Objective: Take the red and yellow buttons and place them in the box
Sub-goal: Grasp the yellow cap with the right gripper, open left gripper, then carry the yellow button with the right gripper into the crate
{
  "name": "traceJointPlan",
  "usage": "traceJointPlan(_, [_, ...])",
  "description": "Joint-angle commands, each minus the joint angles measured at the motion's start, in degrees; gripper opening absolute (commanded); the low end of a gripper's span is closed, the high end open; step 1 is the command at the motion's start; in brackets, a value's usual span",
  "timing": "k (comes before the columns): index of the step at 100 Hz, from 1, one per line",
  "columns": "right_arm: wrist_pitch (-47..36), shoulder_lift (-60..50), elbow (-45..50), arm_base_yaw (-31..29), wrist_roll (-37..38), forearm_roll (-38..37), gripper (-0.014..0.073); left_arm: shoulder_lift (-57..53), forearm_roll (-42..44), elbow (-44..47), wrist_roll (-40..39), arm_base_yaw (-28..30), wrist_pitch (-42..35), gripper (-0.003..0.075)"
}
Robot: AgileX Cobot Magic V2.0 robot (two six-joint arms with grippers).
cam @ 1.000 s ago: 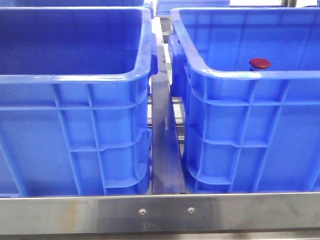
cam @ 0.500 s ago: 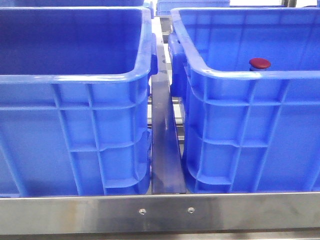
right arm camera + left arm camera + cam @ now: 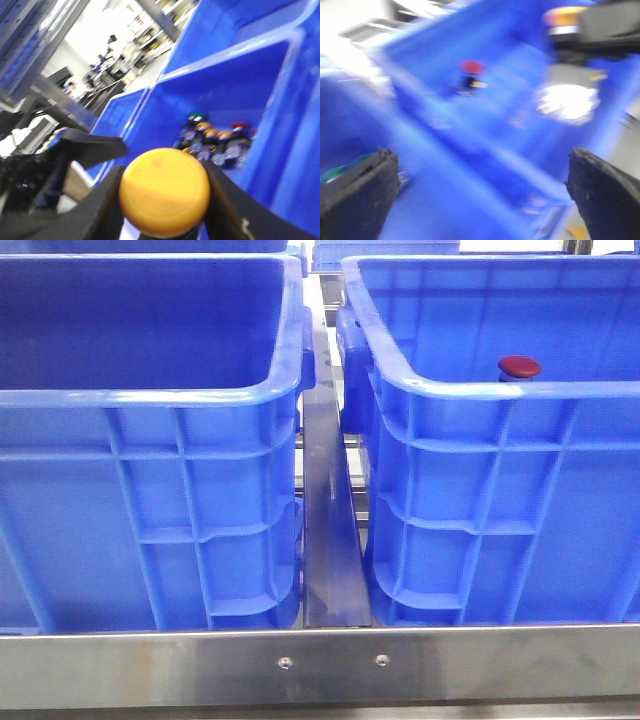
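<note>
In the front view a dark red button (image 3: pixel 519 367) stands inside the right blue box (image 3: pixel 500 390), just behind its near rim; neither gripper shows there. My right gripper (image 3: pixel 165 197) is shut on a yellow button (image 3: pixel 164 192), whose round cap fills the gap between the black fingers (image 3: pixel 227 202). The left wrist view is blurred by motion. My left gripper (image 3: pixel 480 165) is open and holds nothing, above blue crate walls. The red button (image 3: pixel 471 67) shows farther off in that view, and the yellow button (image 3: pixel 562 16) appears in the other gripper at the frame's edge.
A second blue crate (image 3: pixel 150 400) stands left of the box, with a steel rail (image 3: pixel 330 530) between them and a steel frame bar (image 3: pixel 320 665) in front. A pile of mixed buttons (image 3: pixel 215 140) lies in a crate corner. More blue crates stand behind.
</note>
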Motion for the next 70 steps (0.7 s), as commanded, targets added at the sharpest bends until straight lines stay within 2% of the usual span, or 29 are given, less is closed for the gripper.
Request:
traceJointPlan(1, [1.7,-0.9,-2.1,-2.6,-2.9,8.8,0.0162,-4.3,-0.5,0.1,-0.8,4.8,-3.4,0.0618])
traceJointPlan(27, [-1.1,-0.9,-2.1,-9.5,-7.0,8.8,0.0162,-16.8,-0.5,7.5,-0.9,22.6,-2.4,0.0618])
traceJointPlan(47, [-7.5,-0.9,-2.1,-10.7,-12.0,8.8,0.0162,-24.9,-0.5,11.6,-0.9,34.4,1.6,0.0606])
traceJointPlan(61, [-14.2,-0.9,-2.1,-10.7,-16.4,8.8,0.0162,-28.8,-0.5,13.9,-3.5,40.9,2.1,0.0478])
traceJointPlan(70, [-19.6,-0.9,-2.1,-10.7,-19.3,8.8,0.0162,-30.1,-0.5,15.1,-3.8,43.1,1.9,0.0333])
